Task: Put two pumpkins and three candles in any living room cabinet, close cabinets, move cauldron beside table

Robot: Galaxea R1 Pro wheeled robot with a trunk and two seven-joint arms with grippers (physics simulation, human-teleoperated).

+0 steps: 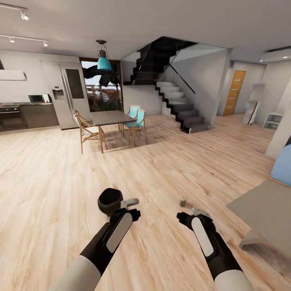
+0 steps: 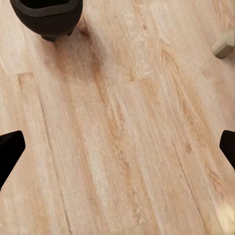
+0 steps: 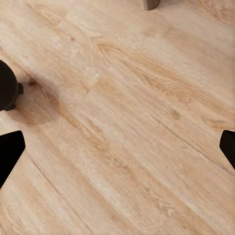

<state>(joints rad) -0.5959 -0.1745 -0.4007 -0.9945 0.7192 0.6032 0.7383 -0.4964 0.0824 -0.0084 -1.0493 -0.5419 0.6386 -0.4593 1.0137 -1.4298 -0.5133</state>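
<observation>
Head view showed the pale plank wooden floor [image 1: 60, 169], then the small round black cauldron [image 1: 110, 201] standing just ahead of the left gripper [image 1: 130, 203]. Both it and the right gripper [image 1: 198, 211] gaped wide, holding nothing. A stubby olive-tan candle [image 1: 183, 199] stood near the right gripper.

The floor [image 1: 60, 169] is pale, satin-finished wood planking with visible grain. The cauldron [image 1: 110, 201] looks matt black. The candle [image 1: 182, 199] looks dull.
</observation>
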